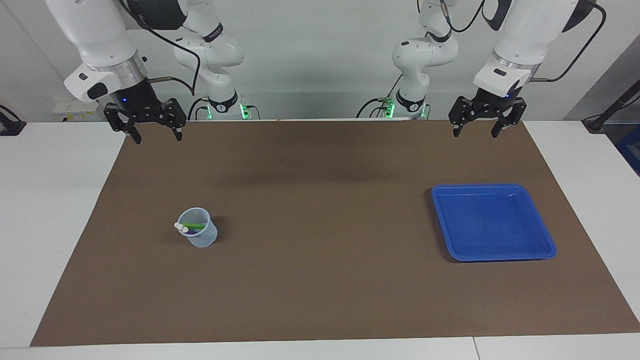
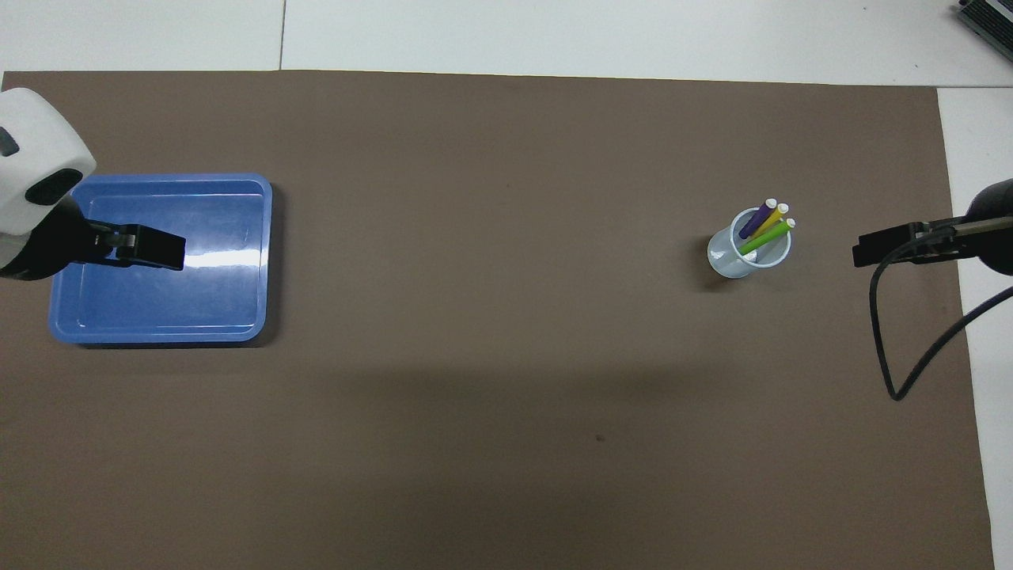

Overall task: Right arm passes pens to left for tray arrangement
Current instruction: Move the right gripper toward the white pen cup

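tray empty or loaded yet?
Empty. The blue tray shows only bare floor in both views; all three pens stand in the translucent cup.

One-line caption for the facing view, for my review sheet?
Both arms wait raised, left gripper and right gripper open; pens stand in the cup, blue tray empty.

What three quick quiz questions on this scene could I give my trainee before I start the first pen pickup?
1. True or false: the blue tray already holds a pen.
2. Where are the green pen, yellow pen and purple pen? A) in the translucent cup B) on the brown mat C) in a gripper
3. Fill in: the right gripper and left gripper both hang high above the table, jaws ____.

Key: 1 false; 2 A; 3 open.
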Tool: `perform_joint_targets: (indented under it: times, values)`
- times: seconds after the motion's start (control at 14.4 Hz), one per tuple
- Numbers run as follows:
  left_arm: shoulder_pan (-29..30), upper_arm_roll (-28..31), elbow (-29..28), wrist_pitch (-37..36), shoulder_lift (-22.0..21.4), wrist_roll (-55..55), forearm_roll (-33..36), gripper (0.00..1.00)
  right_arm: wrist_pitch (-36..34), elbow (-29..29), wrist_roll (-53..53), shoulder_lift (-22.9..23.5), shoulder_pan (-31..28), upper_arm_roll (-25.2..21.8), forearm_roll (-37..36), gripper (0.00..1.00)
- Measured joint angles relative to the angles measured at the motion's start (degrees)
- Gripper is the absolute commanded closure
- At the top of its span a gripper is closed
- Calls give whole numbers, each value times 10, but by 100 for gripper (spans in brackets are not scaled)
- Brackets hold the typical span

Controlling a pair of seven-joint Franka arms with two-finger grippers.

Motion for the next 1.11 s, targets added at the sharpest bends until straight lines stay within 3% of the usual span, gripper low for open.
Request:
perform_joint_targets:
  times: [0.62, 1.11]
  values:
    - [0, -1, 0, 0, 0, 0, 0, 0, 2, -1, -4, 0, 4, 3, 0, 0]
    - [0, 0, 0, 0, 0, 0, 0, 0, 125, -37, -67, 24, 9, 6, 1, 0]
